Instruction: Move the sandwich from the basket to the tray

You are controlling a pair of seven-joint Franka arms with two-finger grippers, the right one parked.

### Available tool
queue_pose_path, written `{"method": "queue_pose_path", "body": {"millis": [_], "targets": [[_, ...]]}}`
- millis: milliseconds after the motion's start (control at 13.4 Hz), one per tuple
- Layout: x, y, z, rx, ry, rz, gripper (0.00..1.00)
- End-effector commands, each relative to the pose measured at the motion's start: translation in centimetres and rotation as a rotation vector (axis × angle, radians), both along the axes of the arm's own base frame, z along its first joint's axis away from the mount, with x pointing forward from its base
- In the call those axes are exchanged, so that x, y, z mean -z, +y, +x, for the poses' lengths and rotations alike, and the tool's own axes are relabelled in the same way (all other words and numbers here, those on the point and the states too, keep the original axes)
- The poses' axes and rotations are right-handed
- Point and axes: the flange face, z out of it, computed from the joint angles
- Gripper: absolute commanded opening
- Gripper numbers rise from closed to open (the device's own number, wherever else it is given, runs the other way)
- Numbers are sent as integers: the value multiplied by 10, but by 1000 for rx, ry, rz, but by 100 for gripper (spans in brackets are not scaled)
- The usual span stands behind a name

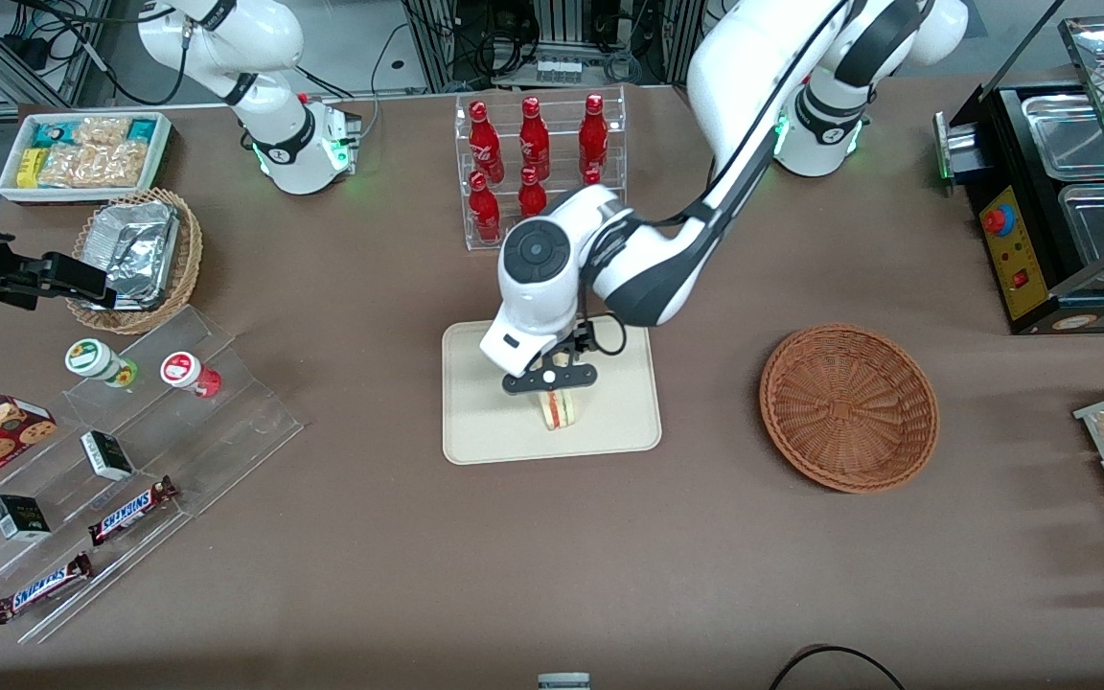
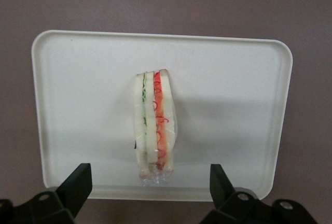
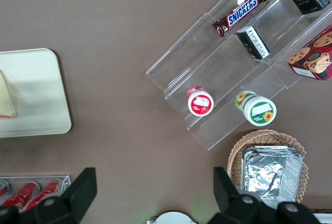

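The sandwich (image 1: 560, 409) stands on its edge on the cream tray (image 1: 485, 422), its red, orange and green filling facing up. In the left wrist view the sandwich (image 2: 154, 123) sits in clear wrap near the middle of the tray (image 2: 78, 94). My left gripper (image 1: 550, 379) hangs high above the sandwich, open, and its fingers (image 2: 78, 181) stand wide apart and touch nothing. The reddish-brown basket (image 1: 849, 407) lies empty on the table toward the working arm's end. The tray (image 3: 36, 105) and a corner of the sandwich (image 3: 6, 102) also show in the right wrist view.
A clear rack of red bottles (image 1: 538, 153) stands farther from the front camera than the tray. A tan basket with foil containers (image 1: 135, 251), a white snack bin (image 1: 82, 153) and acrylic steps with snacks (image 1: 121, 460) lie toward the parked arm's end. A black food warmer (image 1: 1060, 192) stands toward the working arm's end.
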Motion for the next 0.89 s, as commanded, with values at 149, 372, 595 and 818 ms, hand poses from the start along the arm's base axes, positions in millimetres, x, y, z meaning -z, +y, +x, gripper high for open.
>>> {"method": "queue_pose_path", "body": {"millis": [149, 372, 595, 818], "targets": [[-67, 91, 34, -57, 48, 51, 100], [-86, 146, 47, 36, 57, 39, 100], [-95, 209, 59, 77, 74, 28, 100], [-103, 265, 63, 111, 82, 32, 100]]}}
